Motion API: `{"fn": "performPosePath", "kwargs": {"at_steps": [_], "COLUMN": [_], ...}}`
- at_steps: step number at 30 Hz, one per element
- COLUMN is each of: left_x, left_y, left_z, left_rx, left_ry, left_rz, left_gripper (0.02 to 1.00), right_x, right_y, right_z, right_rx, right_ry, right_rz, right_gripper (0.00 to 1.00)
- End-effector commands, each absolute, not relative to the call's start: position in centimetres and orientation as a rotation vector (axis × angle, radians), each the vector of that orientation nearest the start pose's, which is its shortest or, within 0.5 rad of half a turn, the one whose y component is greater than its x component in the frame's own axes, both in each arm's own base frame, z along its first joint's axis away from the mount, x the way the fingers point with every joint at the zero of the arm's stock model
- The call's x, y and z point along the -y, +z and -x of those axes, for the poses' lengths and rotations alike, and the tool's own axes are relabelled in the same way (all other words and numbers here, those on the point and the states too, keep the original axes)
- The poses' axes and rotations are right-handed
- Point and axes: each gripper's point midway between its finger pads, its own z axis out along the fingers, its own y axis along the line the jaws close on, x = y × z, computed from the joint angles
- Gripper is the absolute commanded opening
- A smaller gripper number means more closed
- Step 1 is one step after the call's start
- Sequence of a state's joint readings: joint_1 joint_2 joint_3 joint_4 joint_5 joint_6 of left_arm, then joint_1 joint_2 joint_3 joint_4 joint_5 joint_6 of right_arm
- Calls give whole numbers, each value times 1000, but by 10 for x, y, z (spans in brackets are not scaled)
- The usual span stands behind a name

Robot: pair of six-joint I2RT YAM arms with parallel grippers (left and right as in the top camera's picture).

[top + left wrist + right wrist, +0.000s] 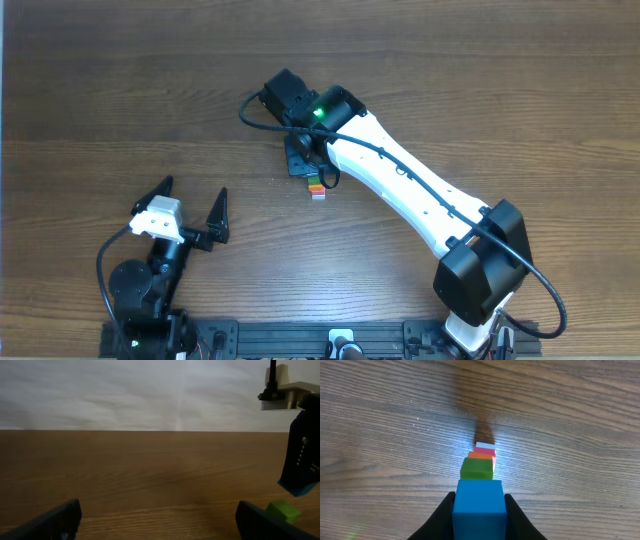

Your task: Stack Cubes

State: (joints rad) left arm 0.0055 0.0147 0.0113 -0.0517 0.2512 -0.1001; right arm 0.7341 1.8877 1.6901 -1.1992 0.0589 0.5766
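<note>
Right wrist view: blue cube (pixel 479 507) in right end effector (pixel 479 512) above stack (pixel 480 462), mid table (pixel 380 420)

No text to read.
No letters, numbers, labels or signs can be made out on the blue cube (pixel 479 507), on the stack (pixel 481 462) near it, or on the table (pixel 100 80) around the stack. The only mark of any kind is a green light (pixel 320 112) glowing on the right arm (pixel 410 185) near the stack, with no lettering legible by it.
</note>
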Motion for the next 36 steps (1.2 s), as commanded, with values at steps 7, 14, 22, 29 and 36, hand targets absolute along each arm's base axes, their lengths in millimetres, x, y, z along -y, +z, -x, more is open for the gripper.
{"fn": "performPosePath", "kwargs": {"at_steps": [7, 14, 22, 29, 36], "left_x": [44, 44, 44, 44, 44], "left_y": [162, 162, 162, 162, 162], "left_z": [-241, -241, -241, -241, -241], "left_rx": [-1627, -1627, -1627, -1627, -1627], "left_ry": [-275, -274, -275, -274, -274], "left_rz": [-128, -128, -128, -128, -128], "left_gripper": [1000, 1000, 1000, 1000, 1000], "right_x": [-259, -262, -264, -264, -262], "right_y": [130, 124, 121, 120, 114], "right_z": [-293, -293, -292, -292, -290], "right_rx": [-2972, -2980, -2990, -2992, -2999], "right_ry": [93, 91, 88, 84, 78], "right_rz": [205, 205, 208, 208, 202], "right_gripper": [12, 9, 12, 9, 5]}}
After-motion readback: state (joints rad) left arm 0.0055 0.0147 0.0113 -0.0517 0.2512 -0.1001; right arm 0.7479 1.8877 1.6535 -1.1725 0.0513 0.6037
